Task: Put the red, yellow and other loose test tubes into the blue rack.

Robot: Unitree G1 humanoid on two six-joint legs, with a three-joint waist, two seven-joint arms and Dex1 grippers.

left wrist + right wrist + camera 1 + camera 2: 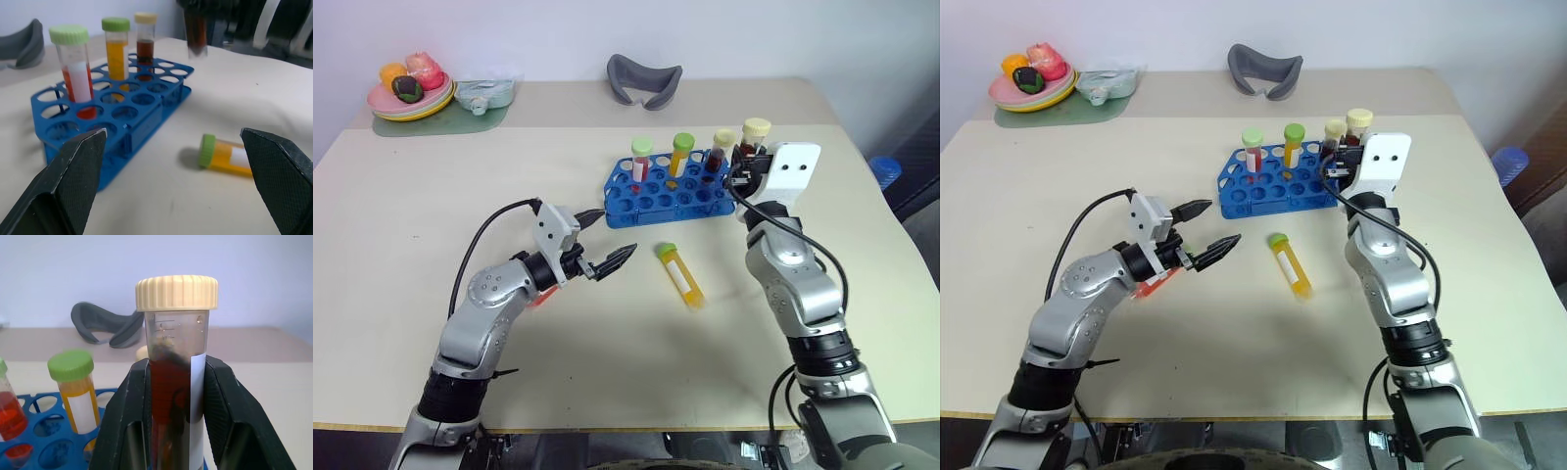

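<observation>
One loose yellow tube [681,275] lies flat just beside the blue rack [668,192], cap toward rack. Your L gripper [607,240], fingers spread, is nearer. R gripper [172,421] pinches a dark-red tube [175,382] upright over rack.

The right hand [741,172] holds a cream-capped tube [753,136] upright by the blue rack [668,192].
</observation>
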